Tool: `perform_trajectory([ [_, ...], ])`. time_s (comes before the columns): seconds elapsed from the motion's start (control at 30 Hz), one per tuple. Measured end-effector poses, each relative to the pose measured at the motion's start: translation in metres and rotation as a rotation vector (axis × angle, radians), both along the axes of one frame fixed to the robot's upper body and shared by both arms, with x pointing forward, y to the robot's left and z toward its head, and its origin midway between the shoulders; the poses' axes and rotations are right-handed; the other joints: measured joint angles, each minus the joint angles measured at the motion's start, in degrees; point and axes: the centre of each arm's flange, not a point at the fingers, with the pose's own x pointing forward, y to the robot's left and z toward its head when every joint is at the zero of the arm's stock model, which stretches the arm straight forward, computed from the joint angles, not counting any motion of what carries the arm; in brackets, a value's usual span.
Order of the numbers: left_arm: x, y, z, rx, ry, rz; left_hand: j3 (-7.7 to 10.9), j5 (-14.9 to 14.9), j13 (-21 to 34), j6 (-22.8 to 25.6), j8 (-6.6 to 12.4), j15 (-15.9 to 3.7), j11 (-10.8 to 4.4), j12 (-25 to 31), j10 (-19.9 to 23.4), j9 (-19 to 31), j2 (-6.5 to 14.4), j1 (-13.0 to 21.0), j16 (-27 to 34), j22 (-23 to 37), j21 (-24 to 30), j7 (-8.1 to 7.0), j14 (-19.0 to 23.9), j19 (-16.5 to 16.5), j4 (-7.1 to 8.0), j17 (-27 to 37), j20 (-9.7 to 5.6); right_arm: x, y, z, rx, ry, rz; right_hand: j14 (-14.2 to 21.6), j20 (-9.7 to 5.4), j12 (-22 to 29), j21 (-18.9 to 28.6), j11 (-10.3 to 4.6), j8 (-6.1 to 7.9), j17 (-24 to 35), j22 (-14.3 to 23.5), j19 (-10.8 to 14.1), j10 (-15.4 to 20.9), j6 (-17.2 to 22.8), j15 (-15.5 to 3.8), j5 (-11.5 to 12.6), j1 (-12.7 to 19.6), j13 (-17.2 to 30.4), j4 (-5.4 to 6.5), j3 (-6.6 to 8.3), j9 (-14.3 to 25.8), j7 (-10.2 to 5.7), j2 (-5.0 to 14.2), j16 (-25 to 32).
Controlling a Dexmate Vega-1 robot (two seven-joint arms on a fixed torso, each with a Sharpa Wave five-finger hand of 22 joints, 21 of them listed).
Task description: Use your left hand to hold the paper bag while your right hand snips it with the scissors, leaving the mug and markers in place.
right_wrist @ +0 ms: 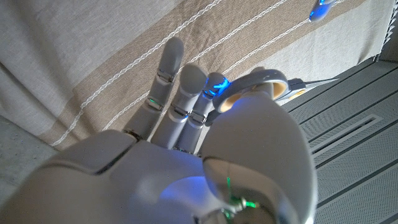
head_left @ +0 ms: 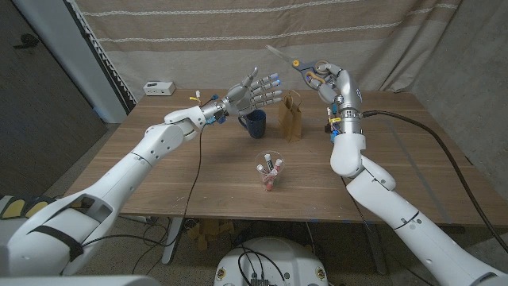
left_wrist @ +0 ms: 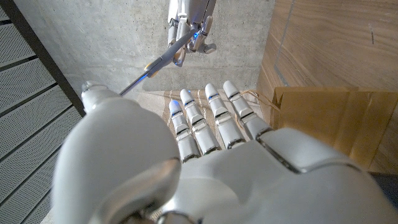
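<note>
The brown paper bag stands upright just beside the dark blue mug; my left hand hovers over the mug, fingers spread and empty. My right hand grips the scissors raised above the bag. The bag looks light and crumply, so I'd pinch its top edge, I judge

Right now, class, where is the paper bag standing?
In the head view the paper bag stands upright at the table's far middle, just right of the dark mug, beyond the cup of markers, between the two raised hands.
</note>
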Motion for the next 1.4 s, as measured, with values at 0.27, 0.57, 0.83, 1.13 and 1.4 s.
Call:
perform_trajectory([
  [0.27, -0.001, 0.0, 0.001, 0.001, -0.007, 0.007, 0.0, 0.0, 0.0, 0.3, 0.0, 0.0, -0.19, 0.0, 0.2, 0.0, 0.0, 0.0, 0.0, 0.0, 0.0, 0.31, 0.0, 0.0, 0.0, 0.0, 0.0, -0.001, -0.006, 0.0, 0.04, 0.043, 0.056, 0.1, 0.0, 0.0, 0.4, 0.2, 0.02, 0.1, -0.7, 0.0, 0.2, 0.0, -0.07, 0.0, 0.0, 0.0, 0.07, 0.07, 0.2, 0.0, 0.0, 0.3],
  [0.57, -0.001, 0.001, 0.003, 0.005, -0.016, 0.018, 0.0, 0.0, 0.0, 0.3, 0.0, -0.01, 0.05, 0.0, 0.5, 0.0, 0.2, -0.2, 0.0, 0.0, -0.4, 0.31, 0.4, 0.0, 0.0, 0.0, 0.0, 0.0, -0.013, -0.002, 0.1, 0.097, 0.145, -0.6, 0.0, 0.0, 0.9, 0.18, 0.02, 0.1, -2.0, -0.5, 0.2, 0.0, 0.09, -0.6, -0.1, 0.0, 0.16, 0.16, 0.8, 0.0, -0.07, 0.1],
  [0.83, -0.001, 0.002, 0.003, 0.006, -0.019, 0.024, 0.0, 0.0, 0.0, 0.6, 0.0, -0.01, -0.18, 0.0, 0.8, 0.0, 0.3, -0.3, 0.0, 0.0, -0.4, 0.62, 0.4, 0.0, 0.0, -0.1, 0.0, -0.001, -0.019, -0.005, 0.168, 0.116, 0.203, -4.6, 1.05, 1.3, 1.4, -1.53, 0.03, -12.5, -4.6, -5.2, -1.5, 0.5, 0.04, -1.6, -1.2, -6.6, 0.05, 0.67, 3.3, -0.52, -0.47, -5.1],
  [1.13, -0.001, 0.002, 0.003, 0.006, -0.019, 0.027, 0.0, 0.0, 0.0, 0.6, 0.0, -0.01, -0.18, 0.0, 0.8, 0.0, 0.3, -0.3, 0.0, 0.0, -0.4, 0.62, 0.4, 0.0, 0.0, -0.1, 0.0, 0.0, -0.025, -0.007, 0.214, 0.179, 0.291, -13.2, 2.12, -3.7, 0.3, -2.8, 0.04, -25.0, -8.6, -16.1, -5.2, 1.9, 0.15, -2.2, -2.9, -25.5, -0.29, 1.91, 7.6, -1.93, 0.11, -14.4],
  [1.4, -0.001, 0.002, 0.003, 0.006, -0.018, 0.029, 0.0, 0.3, 0.0, 0.9, 0.0, -0.01, 0.12, 0.0, 1.1, 0.0, 0.6, -0.6, 0.0, 0.0, -0.4, 0.93, 0.4, 0.4, 0.0, -0.1, 0.0, 0.0, -0.031, -0.003, 0.211, 0.202, 0.312, -19.9, 2.4, -15.5, 0.2, -3.28, 0.04, -27.0, -10.1, -21.1, -16.1, 1.9, 3.6, -2.2, -2.5, -34.0, -0.39, 2.77, 13.0, -1.94, 0.51, -21.2],
])
